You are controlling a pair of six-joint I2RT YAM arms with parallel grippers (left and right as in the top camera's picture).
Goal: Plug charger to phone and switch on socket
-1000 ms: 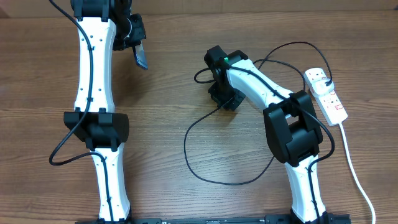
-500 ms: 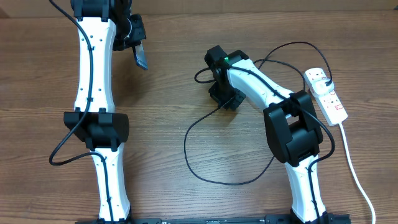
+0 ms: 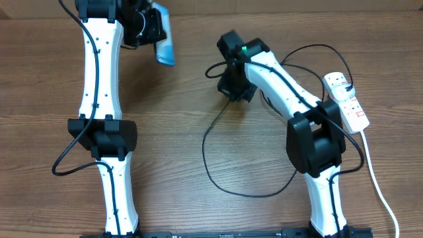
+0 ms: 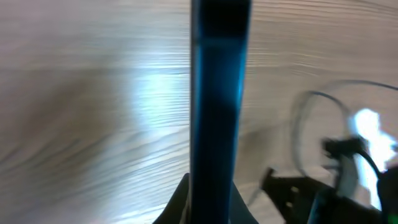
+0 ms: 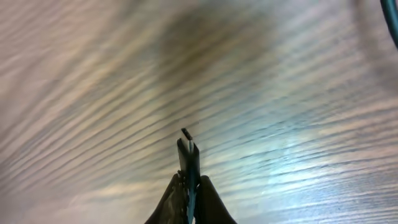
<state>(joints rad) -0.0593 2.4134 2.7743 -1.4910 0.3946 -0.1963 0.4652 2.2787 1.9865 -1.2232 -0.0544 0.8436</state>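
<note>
The phone (image 3: 163, 41), light blue, hangs tilted above the table at the back left, and my left gripper (image 3: 149, 30) is shut on it. The left wrist view has the phone (image 4: 214, 93) edge-on as a dark blue bar rising from between the jaws of the left gripper (image 4: 211, 190). My right gripper (image 3: 232, 84) is at the table's middle back, shut on the charger's black connector (image 5: 188, 149), whose tip points away over bare wood. The charger cable (image 3: 218, 178) loops across the table. The white socket (image 3: 348, 100) lies at the right edge, apart from both grippers.
A thick white cord (image 3: 377, 178) runs from the socket toward the front right. The right arm's elbow (image 3: 316, 142) stands over part of the cable loop. Wooden table (image 3: 172, 132) lies between the two arms.
The right gripper has shut on the connector and shifted back, dragging the cable loop. The left gripper has swung the phone up and to the right, so its blue face now shows.
</note>
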